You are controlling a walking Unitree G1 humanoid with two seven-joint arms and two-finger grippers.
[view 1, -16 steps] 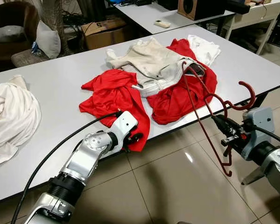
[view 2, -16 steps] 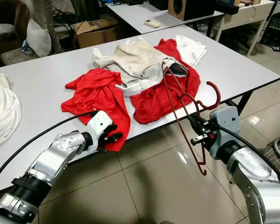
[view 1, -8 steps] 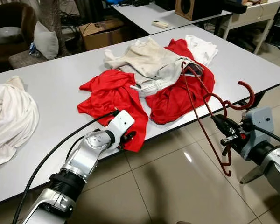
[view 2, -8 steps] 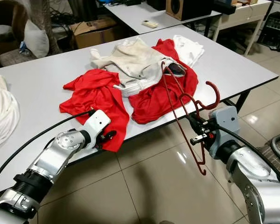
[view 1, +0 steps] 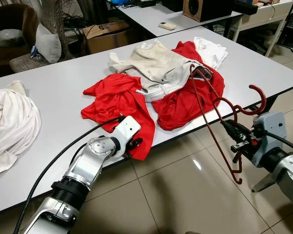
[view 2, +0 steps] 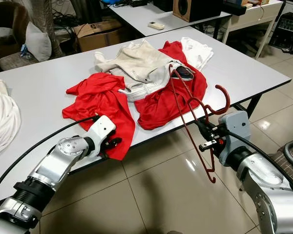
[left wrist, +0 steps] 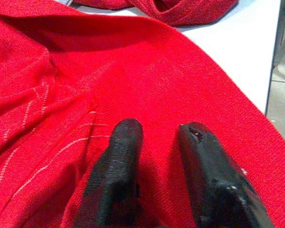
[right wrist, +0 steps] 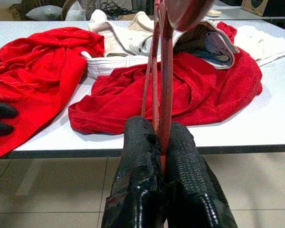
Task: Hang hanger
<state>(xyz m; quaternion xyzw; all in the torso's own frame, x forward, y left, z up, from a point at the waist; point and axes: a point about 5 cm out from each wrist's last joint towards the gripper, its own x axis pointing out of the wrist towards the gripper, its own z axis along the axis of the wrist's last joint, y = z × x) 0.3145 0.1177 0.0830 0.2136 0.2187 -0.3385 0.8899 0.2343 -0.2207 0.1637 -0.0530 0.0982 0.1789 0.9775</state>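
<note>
Off the near right edge of the white table (view 1: pixel 63 87), the right gripper (view 1: pixel 232 131) is clamped on a dark red hanger (view 1: pixel 212 119), held over the tiled floor (view 1: pixel 185 195) with its hook pointing right. At the near table edge, the left gripper (left wrist: pixel 159 137), fingers narrowly parted, rests against the overhanging red shirt (view 1: pixel 119 100); beige and white clothes (view 1: pixel 158 66) lie farther back.
</note>
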